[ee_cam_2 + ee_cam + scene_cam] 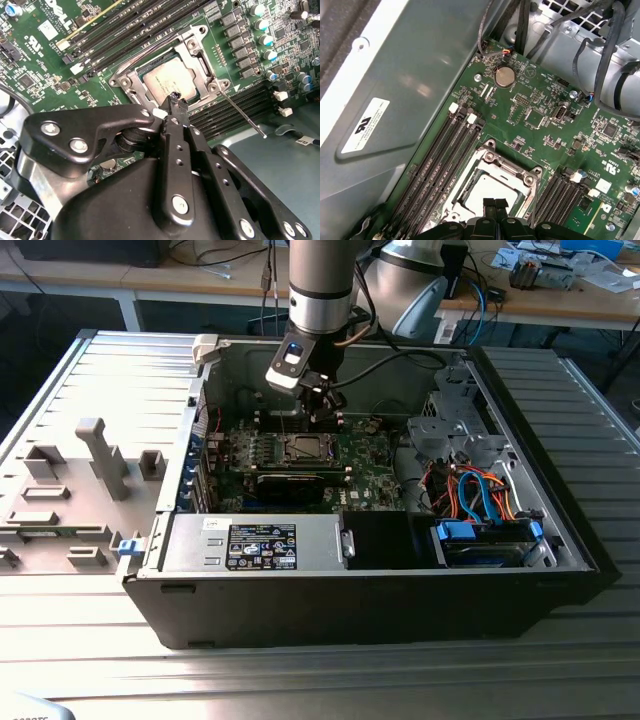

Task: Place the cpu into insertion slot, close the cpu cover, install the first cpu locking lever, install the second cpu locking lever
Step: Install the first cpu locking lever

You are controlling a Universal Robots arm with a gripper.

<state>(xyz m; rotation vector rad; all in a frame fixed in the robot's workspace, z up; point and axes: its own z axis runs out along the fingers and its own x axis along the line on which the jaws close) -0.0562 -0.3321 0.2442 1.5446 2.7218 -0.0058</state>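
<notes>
the gripper [175, 100] has its two black fingers pressed together, tip against tip, with nothing visible between them, as both wrist views show. it hangs low over the green board [40, 65] inside the computer case [560, 540], and in the second wrist view its joined tips overlap the near edge of the cpu [167, 82]; whether they touch the metal or hover just above it i cannot tell.

the cpu lies flat in the insertion slot [300, 449], its dull silver top facing up. the cpu cover [204, 67] appears to be down around it, the chip showing through the cut-out centre, so the first two steps look done.

the relation that matters is with the thin locking lever [242, 112]. it starts at the socket corner just beside the fingertips, and its long axis slants away from the socket over the memory slots [235, 107], ending free near the case wall. it looks unlatched, though i judge that by its angle alone. in the exterior view the gripper sits just above the socket.
</notes>
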